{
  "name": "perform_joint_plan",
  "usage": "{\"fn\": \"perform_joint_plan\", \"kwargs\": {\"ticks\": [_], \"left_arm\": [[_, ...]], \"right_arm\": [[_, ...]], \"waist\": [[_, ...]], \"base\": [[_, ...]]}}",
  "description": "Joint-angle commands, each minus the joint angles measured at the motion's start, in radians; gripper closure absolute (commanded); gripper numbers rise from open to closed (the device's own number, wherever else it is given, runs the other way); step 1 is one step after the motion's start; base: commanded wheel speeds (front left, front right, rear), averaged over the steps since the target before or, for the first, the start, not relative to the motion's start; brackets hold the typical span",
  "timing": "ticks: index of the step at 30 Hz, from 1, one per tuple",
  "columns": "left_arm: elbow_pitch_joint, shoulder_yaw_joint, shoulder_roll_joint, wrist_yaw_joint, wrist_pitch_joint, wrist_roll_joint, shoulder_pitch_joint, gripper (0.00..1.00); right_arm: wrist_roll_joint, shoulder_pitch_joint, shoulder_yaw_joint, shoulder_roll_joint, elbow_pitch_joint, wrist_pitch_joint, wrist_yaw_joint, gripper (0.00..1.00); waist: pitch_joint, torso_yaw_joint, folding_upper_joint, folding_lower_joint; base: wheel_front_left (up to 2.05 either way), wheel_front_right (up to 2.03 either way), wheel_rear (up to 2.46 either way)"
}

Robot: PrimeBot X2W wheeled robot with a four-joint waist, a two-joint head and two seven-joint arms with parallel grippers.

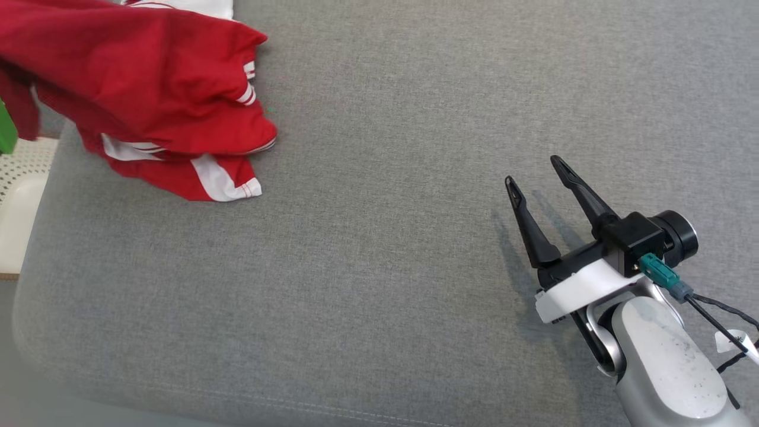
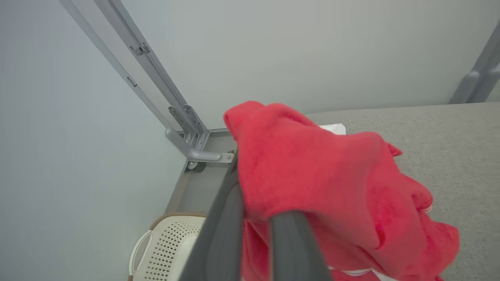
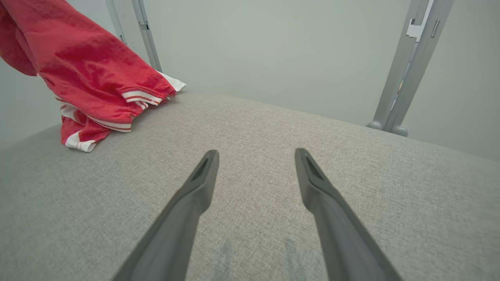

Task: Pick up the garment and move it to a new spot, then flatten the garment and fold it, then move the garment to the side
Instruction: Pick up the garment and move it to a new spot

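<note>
Left wrist view: left gripper (image 2: pixel 259 203) has its jaws pinched on the crumpled red garment with white-striped trim (image 2: pixel 332 183), bunched at the far-left corner of the grey fabric pad (image 1: pixel 379 237). Well apart, over the pad's near-right, the right gripper (image 1: pixel 532 169) has jaws spread wide.

The garment (image 1: pixel 148 77) is showing bright red, with broad white bands and thin red-and-white stripes along its edges. The cushion (image 1: pixel 379 267) is showing a plain grey weave. The right gripper (image 1: pixel 533 170) is showing black, its plug (image 1: pixel 658 271) teal. The basket (image 2: pixel 164 246) is showing cream, patterned with rows of small holes, its rim brown.
</note>
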Motion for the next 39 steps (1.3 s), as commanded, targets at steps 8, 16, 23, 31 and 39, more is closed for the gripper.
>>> {"fn": "perform_joint_plan", "kwargs": {"ticks": [8, 16, 23, 31, 39], "left_arm": [[-0.313, 0.005, 0.055, 0.061, 0.126, -0.009, -0.04, 1.0], [-0.604, -0.032, 0.002, 0.085, 0.28, -0.069, -0.081, 1.0], [-0.749, -0.082, -0.099, 0.101, 0.373, -0.152, -0.104, 1.0], [-0.722, -0.132, -0.14, 0.149, 0.4, -0.209, 0.031, 1.0], [-0.474, -0.136, -0.043, 0.138, 0.3, -0.165, 0.211, 1.0]], "right_arm": [[0.011, 0.021, -0.014, 0.039, 0.001, -0.003, 0.0, 0.0], [0.018, 0.027, -0.017, 0.08, 0.0, -0.003, 0.0, 0.0], [0.027, 0.036, -0.017, 0.114, -0.005, -0.003, 0.0, 0.0], [0.035, 0.029, -0.026, 0.136, -0.018, -0.003, 0.0, 0.0], [0.036, 0.04, -0.038, 0.141, -0.026, -0.003, 0.0, 0.0]], "waist": [[-0.044, -0.096, 0.0, 0.0], [-0.073, -0.215, 0.0, 0.0], [-0.078, -0.344, 0.0, 0.0], [-0.031, -0.494, 0.0, 0.0], [0.012, -0.58, 0.0, 0.0]], "base": [[0.0, 0.0, 0.0], [0.0, 0.0, 0.0], [0.0, 0.0, 0.0], [0.0, 0.0, 0.0], [0.0, 0.0, 0.0]]}}
